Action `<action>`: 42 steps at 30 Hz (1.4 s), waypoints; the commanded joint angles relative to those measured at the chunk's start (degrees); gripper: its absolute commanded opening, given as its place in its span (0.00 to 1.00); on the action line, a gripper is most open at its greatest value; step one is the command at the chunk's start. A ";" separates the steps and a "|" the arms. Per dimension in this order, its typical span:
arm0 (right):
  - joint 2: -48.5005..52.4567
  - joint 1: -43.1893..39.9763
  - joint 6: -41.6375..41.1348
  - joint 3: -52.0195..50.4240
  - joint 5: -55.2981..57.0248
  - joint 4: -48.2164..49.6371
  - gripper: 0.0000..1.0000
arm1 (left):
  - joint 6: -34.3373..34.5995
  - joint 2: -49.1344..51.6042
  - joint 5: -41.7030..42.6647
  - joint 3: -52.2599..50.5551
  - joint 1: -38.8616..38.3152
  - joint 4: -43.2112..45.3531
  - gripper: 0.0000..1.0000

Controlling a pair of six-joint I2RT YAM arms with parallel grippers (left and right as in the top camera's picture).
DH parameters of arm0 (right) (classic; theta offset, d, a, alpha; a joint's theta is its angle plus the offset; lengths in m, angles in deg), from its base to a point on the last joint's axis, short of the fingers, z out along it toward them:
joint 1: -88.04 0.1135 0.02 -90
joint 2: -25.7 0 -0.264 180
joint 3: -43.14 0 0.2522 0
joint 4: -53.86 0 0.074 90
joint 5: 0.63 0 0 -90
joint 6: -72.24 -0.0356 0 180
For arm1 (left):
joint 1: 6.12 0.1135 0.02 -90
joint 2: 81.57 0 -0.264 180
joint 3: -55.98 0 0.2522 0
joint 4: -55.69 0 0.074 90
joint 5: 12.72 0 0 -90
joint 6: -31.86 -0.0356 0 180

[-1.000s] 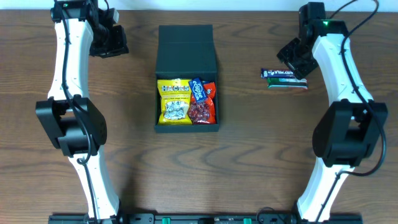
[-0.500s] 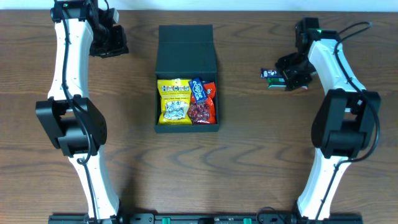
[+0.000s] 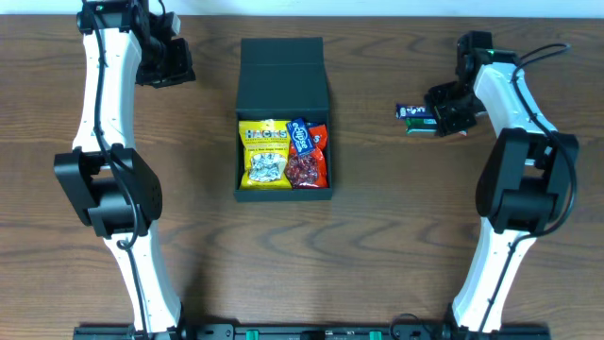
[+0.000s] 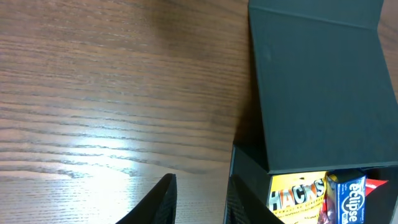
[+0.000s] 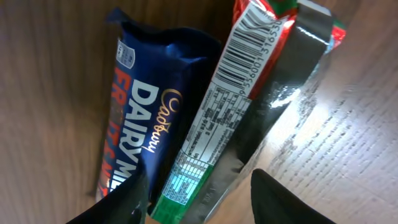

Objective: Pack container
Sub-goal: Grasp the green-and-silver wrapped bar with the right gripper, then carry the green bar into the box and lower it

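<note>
Overhead shows a brown wooden surface (image 3: 377, 246) with 2 white-and-black arms, the left arm (image 3: 99, 113) and the right arm (image 3: 514, 104), stretched toward its far edge. Between them, on the middle of the surface, sits the dark container (image 3: 283, 71), its flap lid lying open behind it. The left gripper (image 4: 200, 199) hangs above bare wood left of the container, its jaws slightly spread and empty. The right gripper (image 5: 205, 199) is low over 2 bars well to the container's right, its jaws spread with one bar's end between them (contact cannot be told). Inside the container lie 3 packets: a yellow HACKS bag (image 3: 265, 154), a red packet (image 3: 310, 165) and a blue eclipse pack (image 3: 300, 138). The bars lie touching: a blue Dairy Milk bar (image 5: 146, 118) and, between the jaws, a green-and-red bar (image 5: 242, 93).
</note>
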 commanded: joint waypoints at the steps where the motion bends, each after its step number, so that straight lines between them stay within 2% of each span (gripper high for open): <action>1: 1.68 -0.35 -0.94 -0.22 -0.26 0.04 0.52 | -0.20 0.31 -0.24 1.40 0.35 0.09 0.28; 15: 2.14 -0.31 -0.94 -0.22 0.00 -2.60 0.51 | -0.20 0.31 -0.24 1.40 0.35 0.96 0.30; 35: 2.91 -0.37 -0.96 -0.24 2.23 -0.72 0.48 | -0.20 0.31 -0.24 1.40 0.35 1.09 0.30; 42: 2.91 -0.35 -0.96 -0.26 2.84 -0.61 0.34 | -0.20 0.31 -0.24 1.40 0.35 1.07 0.30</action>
